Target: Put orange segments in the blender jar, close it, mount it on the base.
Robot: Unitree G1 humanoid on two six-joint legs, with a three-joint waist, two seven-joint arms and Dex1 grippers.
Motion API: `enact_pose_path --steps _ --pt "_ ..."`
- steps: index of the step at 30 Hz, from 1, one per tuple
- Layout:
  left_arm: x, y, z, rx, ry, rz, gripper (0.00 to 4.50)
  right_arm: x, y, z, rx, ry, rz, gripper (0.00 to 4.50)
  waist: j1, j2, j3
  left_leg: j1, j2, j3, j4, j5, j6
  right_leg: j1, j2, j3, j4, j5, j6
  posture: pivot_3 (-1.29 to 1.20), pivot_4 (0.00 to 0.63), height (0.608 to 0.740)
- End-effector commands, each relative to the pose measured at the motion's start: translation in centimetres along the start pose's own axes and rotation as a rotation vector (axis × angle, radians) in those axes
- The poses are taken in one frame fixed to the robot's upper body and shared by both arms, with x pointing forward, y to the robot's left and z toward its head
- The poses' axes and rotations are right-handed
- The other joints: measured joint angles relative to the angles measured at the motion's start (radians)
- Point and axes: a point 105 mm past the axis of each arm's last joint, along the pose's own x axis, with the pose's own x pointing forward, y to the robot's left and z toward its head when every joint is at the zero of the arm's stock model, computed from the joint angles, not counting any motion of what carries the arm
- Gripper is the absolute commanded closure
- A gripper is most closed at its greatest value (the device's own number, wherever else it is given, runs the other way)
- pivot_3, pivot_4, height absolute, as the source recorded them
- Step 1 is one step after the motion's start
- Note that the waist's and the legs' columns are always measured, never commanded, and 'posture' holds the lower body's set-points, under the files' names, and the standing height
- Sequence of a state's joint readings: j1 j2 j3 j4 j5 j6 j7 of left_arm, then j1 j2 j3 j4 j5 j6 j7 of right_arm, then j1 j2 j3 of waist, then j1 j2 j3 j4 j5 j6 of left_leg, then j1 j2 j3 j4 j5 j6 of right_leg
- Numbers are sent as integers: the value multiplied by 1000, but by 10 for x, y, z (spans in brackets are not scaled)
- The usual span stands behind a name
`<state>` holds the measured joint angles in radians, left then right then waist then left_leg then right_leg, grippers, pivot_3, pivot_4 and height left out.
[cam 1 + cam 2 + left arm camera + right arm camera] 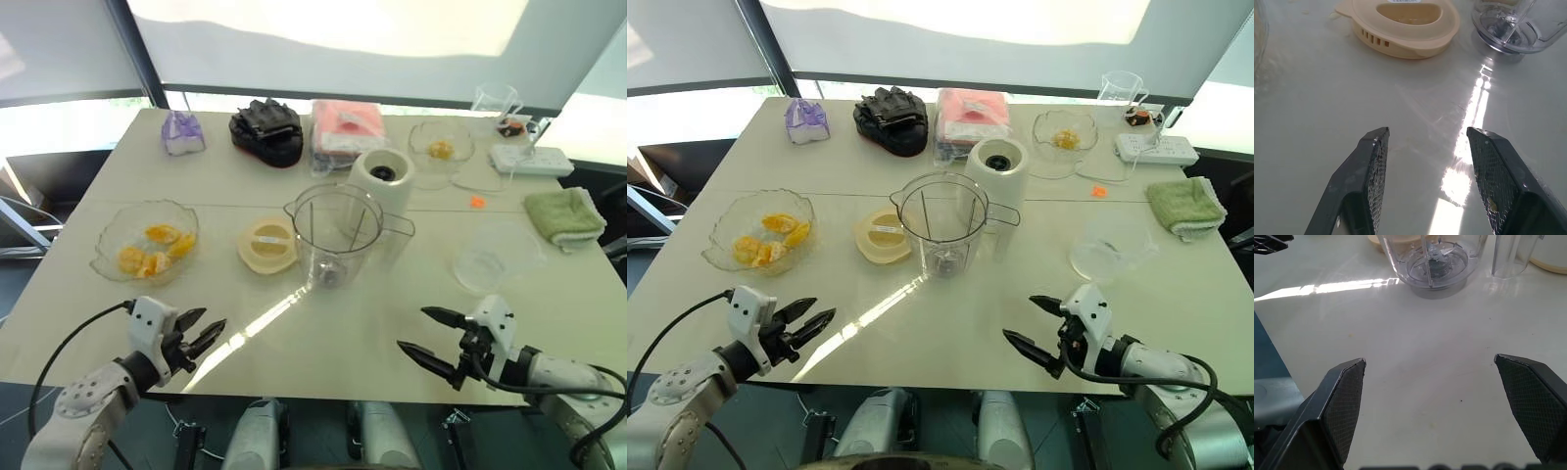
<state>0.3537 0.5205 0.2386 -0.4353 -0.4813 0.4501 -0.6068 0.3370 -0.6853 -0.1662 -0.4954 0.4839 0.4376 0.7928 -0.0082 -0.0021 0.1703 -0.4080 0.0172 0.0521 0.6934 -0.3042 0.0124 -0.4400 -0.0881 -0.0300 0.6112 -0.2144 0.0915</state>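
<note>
Desk (323,338) with blender parts; blender jar (336,235) upright at centre, uncovered, nothing inside but its blades; base (382,182) just behind it to the right, touching or nearly so; cream lid (266,245) flat just left of the jar; orange segments (152,249) in a glass bowl (110,235) at the near left. Left gripper (206,331) over the near-left edge, jaws partly spread, holding nothing; right gripper (429,337) over the near-right edge, jaws spread wide, holding nothing.
</note>
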Motion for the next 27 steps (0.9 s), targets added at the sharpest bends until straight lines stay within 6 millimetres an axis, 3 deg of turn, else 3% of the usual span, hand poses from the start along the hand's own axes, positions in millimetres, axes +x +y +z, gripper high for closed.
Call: enact_pose_path --steps 1,27 --pt "-2 1 11 42 -32 6 1852 1 1 5 -21 -20 -6 74 0 0 0 0 0 0 0 0 0 0 0 0 0 0 0 0 150 740" --pt "18 2 26 92 -64 -52 1852 2 -3 17 -49 -23 -44 74 4 0 0 0 0 0 0 0 0 3 1 0 0 0 0 0 150 740"
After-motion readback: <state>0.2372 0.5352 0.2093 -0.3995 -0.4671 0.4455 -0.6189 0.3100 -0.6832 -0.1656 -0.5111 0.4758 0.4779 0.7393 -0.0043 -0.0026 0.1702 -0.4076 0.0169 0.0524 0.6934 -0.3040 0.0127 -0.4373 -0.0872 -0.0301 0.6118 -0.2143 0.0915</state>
